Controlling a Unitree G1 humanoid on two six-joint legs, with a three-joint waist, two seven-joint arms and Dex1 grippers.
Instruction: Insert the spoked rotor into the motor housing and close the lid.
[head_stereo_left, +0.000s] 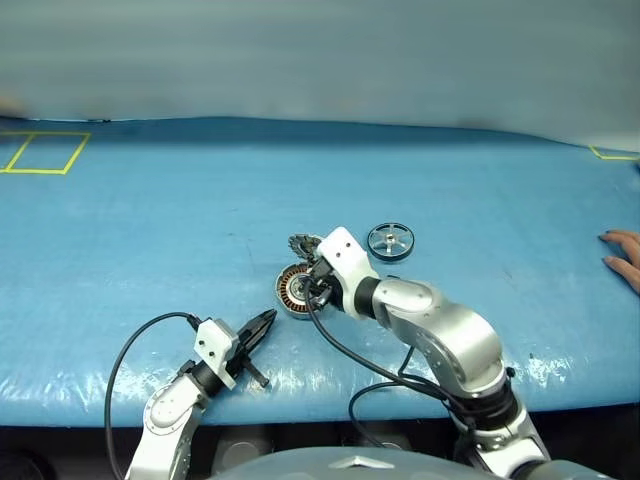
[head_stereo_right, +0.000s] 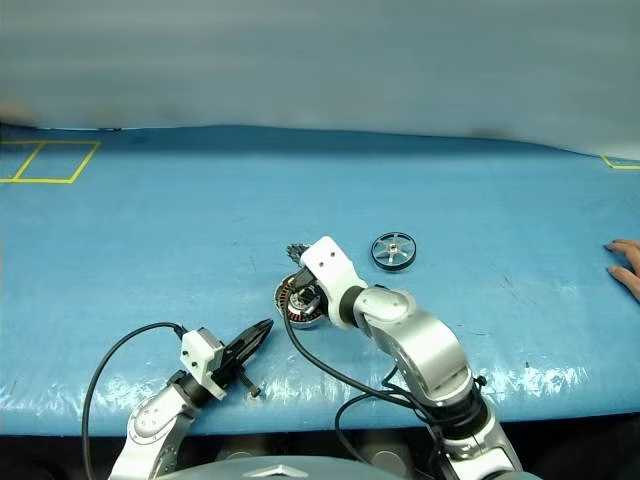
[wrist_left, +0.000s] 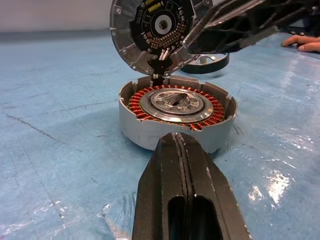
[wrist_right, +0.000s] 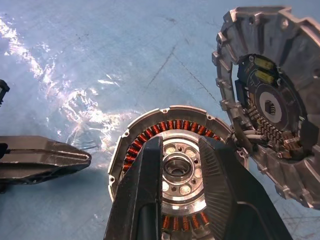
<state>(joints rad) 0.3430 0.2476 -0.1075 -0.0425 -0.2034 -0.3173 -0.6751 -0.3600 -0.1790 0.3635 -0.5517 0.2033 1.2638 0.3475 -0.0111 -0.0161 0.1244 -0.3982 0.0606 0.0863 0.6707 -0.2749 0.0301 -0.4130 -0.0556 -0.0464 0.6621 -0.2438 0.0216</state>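
Head view: the housing sits on the blue table, lid hinged upright behind it, rotor near to its right. No writing is readable.

Left wrist view: left gripper pressed shut, empty, just before the housing.

Right wrist view: right gripper narrowly parted over the housing's hub, holding nothing.
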